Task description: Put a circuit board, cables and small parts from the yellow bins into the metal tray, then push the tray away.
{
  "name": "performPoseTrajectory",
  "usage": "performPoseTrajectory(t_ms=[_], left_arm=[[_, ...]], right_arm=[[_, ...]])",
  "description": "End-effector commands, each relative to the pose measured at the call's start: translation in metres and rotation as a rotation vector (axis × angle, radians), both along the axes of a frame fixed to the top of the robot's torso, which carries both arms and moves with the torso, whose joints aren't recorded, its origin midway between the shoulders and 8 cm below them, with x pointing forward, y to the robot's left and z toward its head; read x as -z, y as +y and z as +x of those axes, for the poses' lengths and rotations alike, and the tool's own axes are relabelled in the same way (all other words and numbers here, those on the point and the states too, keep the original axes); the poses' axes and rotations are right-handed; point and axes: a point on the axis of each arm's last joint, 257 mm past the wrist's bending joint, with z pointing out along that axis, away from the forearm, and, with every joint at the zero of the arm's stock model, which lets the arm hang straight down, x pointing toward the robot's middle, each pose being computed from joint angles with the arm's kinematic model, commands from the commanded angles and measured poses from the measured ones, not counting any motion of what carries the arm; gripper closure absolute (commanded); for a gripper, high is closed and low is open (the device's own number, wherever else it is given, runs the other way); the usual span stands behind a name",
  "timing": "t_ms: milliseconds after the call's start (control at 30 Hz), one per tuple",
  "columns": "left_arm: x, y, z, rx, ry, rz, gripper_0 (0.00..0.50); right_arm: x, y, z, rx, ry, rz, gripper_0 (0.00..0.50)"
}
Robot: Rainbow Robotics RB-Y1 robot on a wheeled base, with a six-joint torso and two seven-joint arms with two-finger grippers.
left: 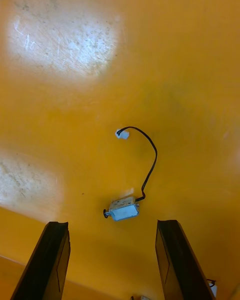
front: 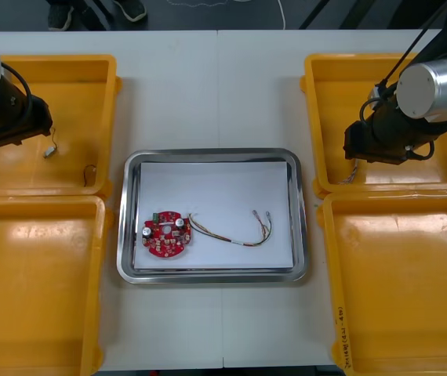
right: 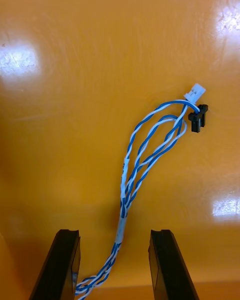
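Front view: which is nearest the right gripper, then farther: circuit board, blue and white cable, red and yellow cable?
1. blue and white cable, at the right gripper.
2. red and yellow cable, in the tray's middle.
3. circuit board, tray's left side.

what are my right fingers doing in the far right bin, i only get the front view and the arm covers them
Observer: The right gripper is open. The twisted blue and white cable lies between its fingers, unclamped, on the floor of the yellow bin.
Operator: ok which way does the cable run
Observer: It runs ahead from the fingers and ends in a white plug beside a black plug.
Operator: and the left one
Observer: The left gripper is open too. A small metal part lies just ahead of the gap between its fingers, with a thin black cable attached.
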Motion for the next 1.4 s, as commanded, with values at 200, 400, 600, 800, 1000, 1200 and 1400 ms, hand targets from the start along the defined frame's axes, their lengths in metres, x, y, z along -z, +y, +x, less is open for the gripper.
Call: performPoseTrajectory(t_ms=[200, 400, 600, 800, 1000, 1200, 1400], left_arm=[[-0.013, -0.019, 0.032, 0.257, -0.015, 0.075, 0.0], [-0.005, -0.026, 0.033, 0.28, -0.009, 0.056, 0.0], [0.006, -0.031, 0.031, 0.294, 0.01, 0.04, 0.0], [0.018, -0.031, 0.03, 0.303, 0.029, 0.039, 0.0], [0.024, -0.032, 0.029, 0.309, 0.042, 0.038, 0.0], [0.028, -0.034, 0.027, 0.31, 0.053, 0.034, 0.0], [0.029, -0.032, 0.026, 0.304, 0.058, 0.035, 0.302]], right_arm=[[0.001, 0.012, 0.006, 0.043, -0.032, 0.078, 0.099], [0.004, 0.012, 0.006, 0.045, -0.035, 0.078, 0.102], [0.011, 0.008, 0.003, 0.057, -0.026, 0.071, 0.099], [0.014, 0.004, 0.001, 0.07, -0.019, 0.065, 0.099], [0.028, -0.004, 0.008, 0.096, -0.021, 0.085, 0.102], [0.028, -0.005, 0.01, 0.1, -0.028, 0.087, 0.1], [0.03, -0.006, 0.008, 0.1, -0.017, 0.08, 0.236]])
